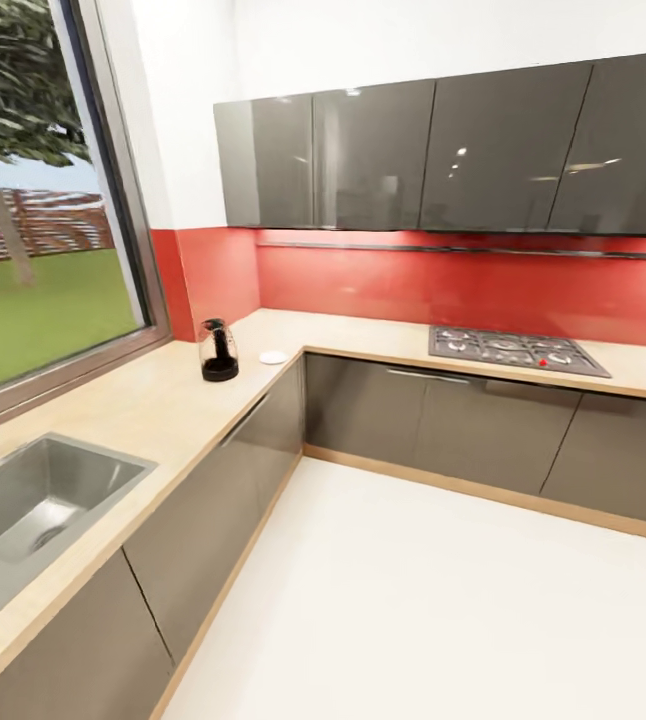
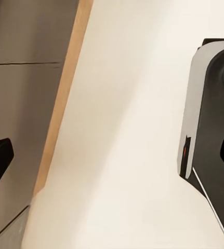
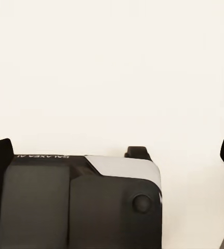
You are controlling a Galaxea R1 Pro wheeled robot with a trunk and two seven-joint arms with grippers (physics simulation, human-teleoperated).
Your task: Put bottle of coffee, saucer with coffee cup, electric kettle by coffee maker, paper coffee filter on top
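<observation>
Standing on the countertop [image 1: 153, 400] near its inner corner: electric kettle [image 1: 218, 351] (dark lower part), saucer [image 1: 273, 357] just beside. Sink [image 1: 38, 490] nearer. Both grippers' opening: wide.

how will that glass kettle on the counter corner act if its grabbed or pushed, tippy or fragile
The electric kettle stands upright, taller than its black base is wide, so a high push would probably tip it. Its clear glass body looks fragile and likely slippery; the handle seems safer. The saucer lies close beside it on the countertop, so sliding may knock it.
</observation>
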